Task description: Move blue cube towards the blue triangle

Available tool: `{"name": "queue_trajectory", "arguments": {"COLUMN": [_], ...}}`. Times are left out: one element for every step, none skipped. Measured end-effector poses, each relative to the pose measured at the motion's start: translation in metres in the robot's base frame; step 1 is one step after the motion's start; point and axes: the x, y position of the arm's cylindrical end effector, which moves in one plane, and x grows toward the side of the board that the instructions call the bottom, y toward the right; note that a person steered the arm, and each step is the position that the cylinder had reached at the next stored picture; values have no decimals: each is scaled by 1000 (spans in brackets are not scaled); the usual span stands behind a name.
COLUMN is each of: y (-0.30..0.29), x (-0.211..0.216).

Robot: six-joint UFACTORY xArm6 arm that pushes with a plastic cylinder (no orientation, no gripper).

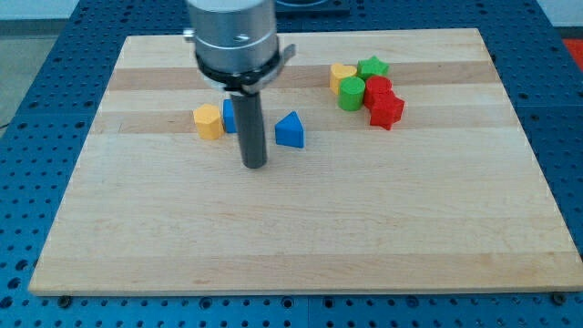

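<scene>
The blue cube [229,116] sits left of centre on the wooden board [301,219], mostly hidden behind my rod. The blue triangle [290,130] lies a short way to the cube's right. My tip [253,166] rests on the board just below the gap between the two, closer to the view's bottom than both blocks and touching neither. A yellow hexagonal block [209,120] stands against the cube's left side.
A cluster sits at the upper right: a yellow heart [342,75], a green star [373,66], a green cylinder [352,93], a red block [377,90] and a red star [386,111]. The board's edges border a blue perforated table.
</scene>
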Motion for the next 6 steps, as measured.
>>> {"name": "queue_trajectory", "arguments": {"y": [13,67,113,103,55,49], "x": [-26,-40,-40,-36,-31,-32]}}
